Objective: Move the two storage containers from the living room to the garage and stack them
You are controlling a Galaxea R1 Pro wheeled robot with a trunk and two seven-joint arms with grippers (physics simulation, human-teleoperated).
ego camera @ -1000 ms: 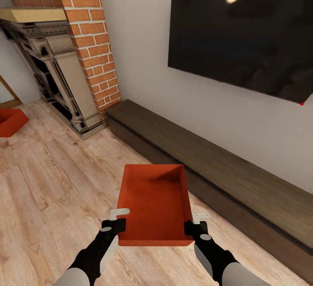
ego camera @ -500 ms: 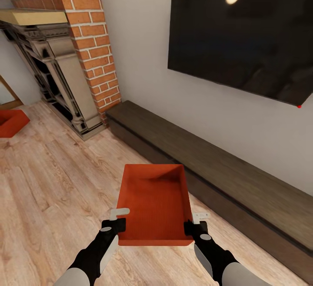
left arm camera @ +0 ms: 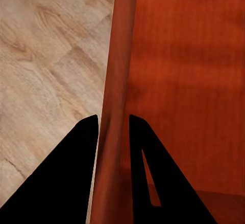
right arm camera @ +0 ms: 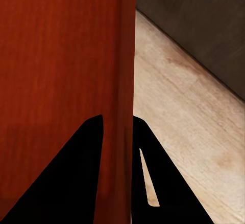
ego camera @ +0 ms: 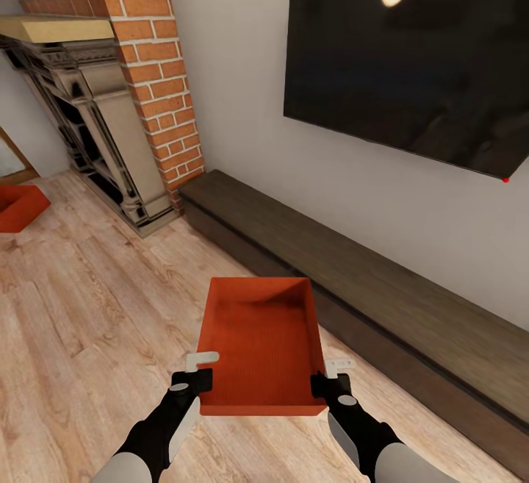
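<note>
The robot stands in the living room with one red-orange container [ego camera: 262,347] held out in front of it, clear of the wood-plank floor [ego camera: 88,306] and just beside the long dark bench [ego camera: 382,284] under the black TV [ego camera: 411,56]. The left gripper [ego camera: 192,380] is clamped on the bin's left wall near the close corner, one finger inside and one outside, as the left wrist view shows with the wall [left arm camera: 115,106] running up between the dark fingers [left arm camera: 66,178]; the right gripper [ego camera: 327,384] pinches the right wall [right arm camera: 125,81] the same way. The second container [ego camera: 18,207] sits on the floor far off to the left, past the brick fireplace [ego camera: 147,64]. To my eye the step in hand is carrying this bin off to the garage, and doing it well means keeping both arms level and evenly spaced so the thin walls don't slip or twist out of the pinch, turning the base gently, and giving the bench a wide berth.
</note>
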